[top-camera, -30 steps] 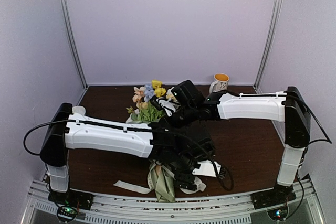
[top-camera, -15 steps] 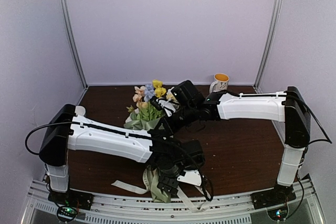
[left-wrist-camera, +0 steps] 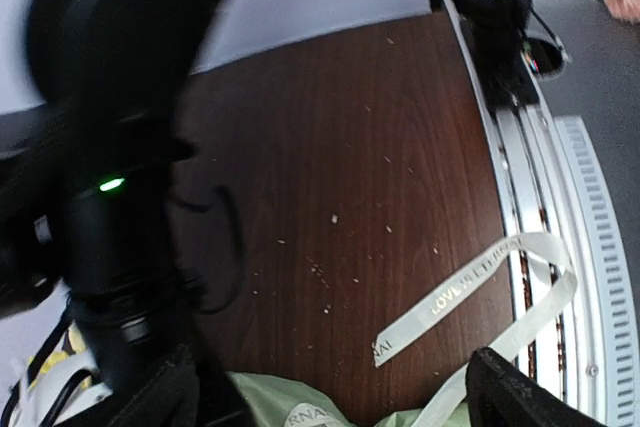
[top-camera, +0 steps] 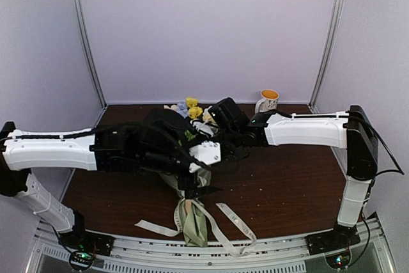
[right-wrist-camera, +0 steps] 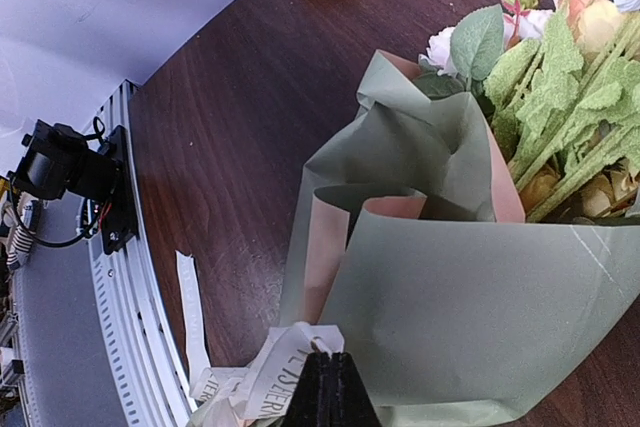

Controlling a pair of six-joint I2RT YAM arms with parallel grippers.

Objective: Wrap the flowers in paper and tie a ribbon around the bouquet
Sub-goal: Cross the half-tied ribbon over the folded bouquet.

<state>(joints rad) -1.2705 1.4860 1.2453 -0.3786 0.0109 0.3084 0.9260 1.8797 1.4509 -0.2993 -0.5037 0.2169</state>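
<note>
The bouquet lies lengthwise on the dark table, with the flowers [top-camera: 190, 108] at the far end. Its sage-green paper [top-camera: 195, 222] narrows toward the front edge, and the peach inner side shows at a fold [right-wrist-camera: 325, 247]. Green leaves and pastel blossoms [right-wrist-camera: 560, 97] fill the paper's [right-wrist-camera: 470, 287] open end. My right gripper [right-wrist-camera: 328, 379] is shut on a loop of the cream ribbon [right-wrist-camera: 285, 367] at the wrap. My left gripper [left-wrist-camera: 335, 402] hangs open above the paper [left-wrist-camera: 265, 397], holding nothing. One printed ribbon tail [left-wrist-camera: 465, 292] lies loose beside it. Ribbon tails [top-camera: 233, 222] trail toward the front edge.
A white mug [top-camera: 269, 100] with an orange inside stands at the back right. A metal rail [top-camera: 255, 247] runs along the table's front edge. Pale walls close in the back and both sides. Small crumbs [left-wrist-camera: 335, 217] dot the wood.
My left arm has swung up and to the left, carrying its open gripper from the front edge to above the bouquet's middle. A ribbon tail now lies looped at the front right. The right arm has not moved.
</note>
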